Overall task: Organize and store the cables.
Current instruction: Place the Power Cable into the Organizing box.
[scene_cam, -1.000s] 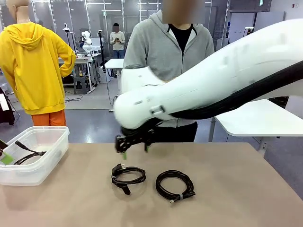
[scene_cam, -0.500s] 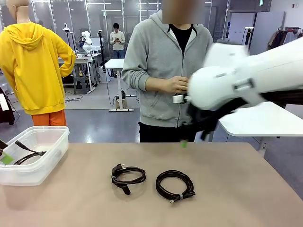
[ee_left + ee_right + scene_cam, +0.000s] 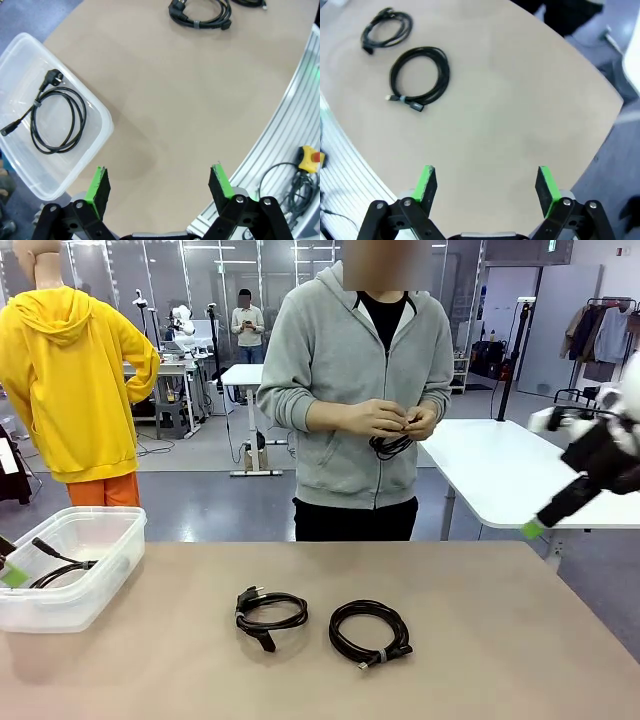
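Both your left gripper (image 3: 159,187) and right gripper (image 3: 486,187) gape empty. Two round black cables (image 3: 442,75) lie on the smooth table (image 3: 520,100) beyond the right; another cable (image 3: 52,76) coils in the clear bin (image 3: 106,120) beside the left.

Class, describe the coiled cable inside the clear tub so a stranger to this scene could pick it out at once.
Start at the tan table, then find the clear plastic tub at its left end. A thin black cable lies coiled in it. Unlike the smaller coil and the larger coil on the bare tabletop, it sits inside a container.
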{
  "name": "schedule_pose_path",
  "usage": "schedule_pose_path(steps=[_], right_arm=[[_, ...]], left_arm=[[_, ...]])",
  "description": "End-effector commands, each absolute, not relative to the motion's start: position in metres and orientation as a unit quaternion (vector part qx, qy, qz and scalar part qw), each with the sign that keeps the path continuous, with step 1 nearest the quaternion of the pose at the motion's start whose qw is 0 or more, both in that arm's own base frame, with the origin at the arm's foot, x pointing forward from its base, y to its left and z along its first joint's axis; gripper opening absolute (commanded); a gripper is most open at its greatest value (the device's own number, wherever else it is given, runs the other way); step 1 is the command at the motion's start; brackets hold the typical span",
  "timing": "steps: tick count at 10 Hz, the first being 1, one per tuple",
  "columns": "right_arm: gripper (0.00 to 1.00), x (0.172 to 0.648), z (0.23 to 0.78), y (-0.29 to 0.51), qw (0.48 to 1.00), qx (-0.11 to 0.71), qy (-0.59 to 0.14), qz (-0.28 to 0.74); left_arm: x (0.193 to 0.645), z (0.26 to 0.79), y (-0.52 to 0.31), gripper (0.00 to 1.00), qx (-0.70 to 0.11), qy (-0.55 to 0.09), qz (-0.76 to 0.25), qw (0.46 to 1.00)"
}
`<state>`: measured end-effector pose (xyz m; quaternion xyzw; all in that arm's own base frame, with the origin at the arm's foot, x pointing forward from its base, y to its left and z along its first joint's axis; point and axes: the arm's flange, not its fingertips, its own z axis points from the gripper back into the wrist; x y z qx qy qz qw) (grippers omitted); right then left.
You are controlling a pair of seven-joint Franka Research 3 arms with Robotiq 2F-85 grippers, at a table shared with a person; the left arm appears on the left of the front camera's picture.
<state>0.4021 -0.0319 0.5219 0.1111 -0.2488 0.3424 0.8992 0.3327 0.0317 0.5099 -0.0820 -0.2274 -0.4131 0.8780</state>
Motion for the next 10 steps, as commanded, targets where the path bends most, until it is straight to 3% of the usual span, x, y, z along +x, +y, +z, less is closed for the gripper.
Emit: schedule_pose_path(steps=[1,3,4,7,10], right_arm=[[1.00,0.392,0.501,-0.055,0.842,0.178,-0.296,0.414],[1.00,0.389,0.489,-0.065,0.815,0.213,-0.341,0.417],[1.00,0.389,0.507,-0.064,0.854,0.156,-0.303,0.394],[1.00,0.389,0.507,-0.064,0.854,0.156,-0.303,0.394],[1.00,0.389,0.507,-0.064,0.854,0.156,-0.303,0.394]], left_arm=[[0.331,0.512,0.030,1.00,-0.079,-0.223,-0.411,0.880],[0.331,0.512,0.030,1.00,-0.079,-0.223,-0.411,0.880],[0.331,0.512,0.030,1.00,-0.079,-0.223,-0.411,0.880],[0.333,0.510,0.032,1.00,-0.082,-0.227,-0.413,0.878],[0.363,0.512,-0.059,1.00,-0.113,-0.196,-0.448,0.865]])
